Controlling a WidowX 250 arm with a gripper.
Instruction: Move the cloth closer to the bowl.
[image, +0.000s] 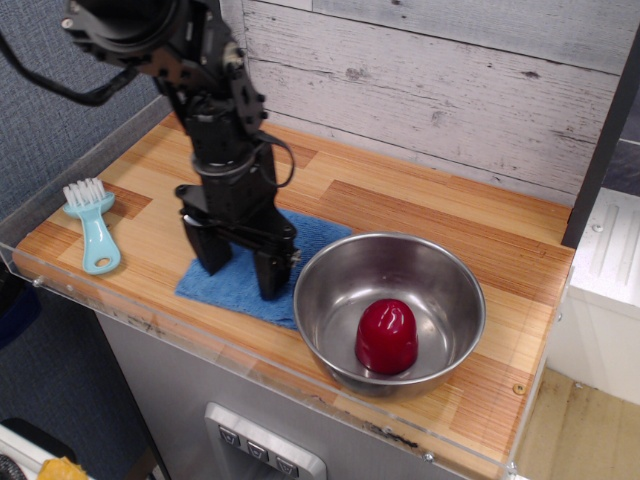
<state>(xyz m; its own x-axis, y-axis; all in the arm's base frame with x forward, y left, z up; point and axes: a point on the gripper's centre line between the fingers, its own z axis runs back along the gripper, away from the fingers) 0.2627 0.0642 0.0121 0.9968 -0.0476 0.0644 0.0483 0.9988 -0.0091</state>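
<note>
The gripper (240, 268) stands on the cloth (255, 272), jaws apart with both fingertips pressing down on it. The cloth lies flat, its edge touching the bowl (390, 310).

The flat terry cloth (245, 281) is medium blue. The round stainless-steel bowl (440, 350) is shiny silver-grey, and the dome-shaped object (387, 337) inside it is glossy deep red. The small brush (94, 235) has a pale turquoise handle and white bristles. The table (420, 215) shows striped planks in light and darker orange-brown wood tones. The gripper (239, 270) is matte black. The plank wall (450, 80) behind is weathered whitish grey.
</note>
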